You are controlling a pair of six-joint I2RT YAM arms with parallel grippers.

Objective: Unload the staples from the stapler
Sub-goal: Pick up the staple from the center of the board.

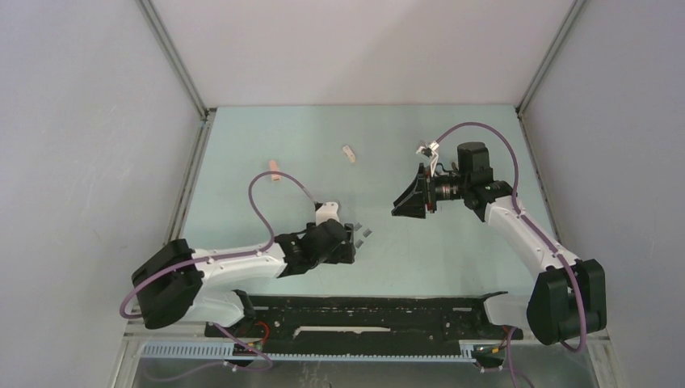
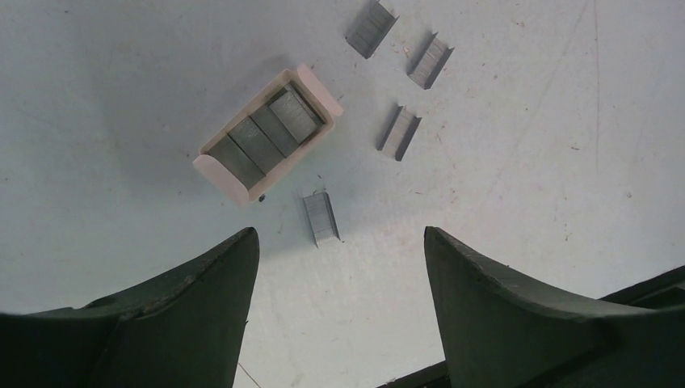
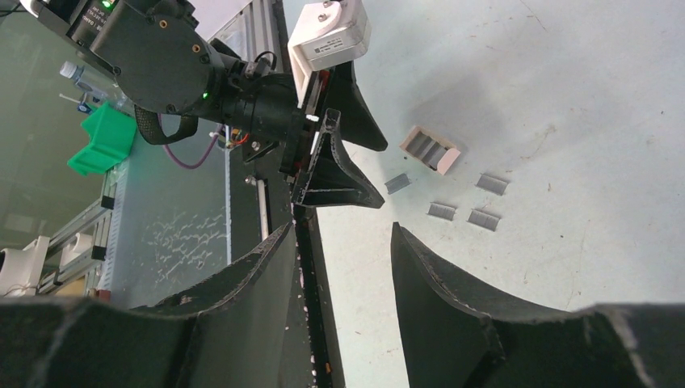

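Left wrist view: four loose staples (image 2: 321, 217) lie on the table (image 2: 565, 202) beside a cream case (image 2: 319, 90) holding several more strips. Left gripper (image 2: 341, 242) gapes, empty — the nearest strip sits just ahead of its jaws. Right gripper (image 3: 342, 230) gapes too, empty, well apart. Judged step: picking up strips — next move needs a fine, low pinch.

Pale table (image 1: 452, 250); 4 loose staples (image 2: 399, 132) beside a white tray (image 2: 319, 89); pink stapler (image 1: 275, 170), white stapler (image 1: 348, 153) farther back.
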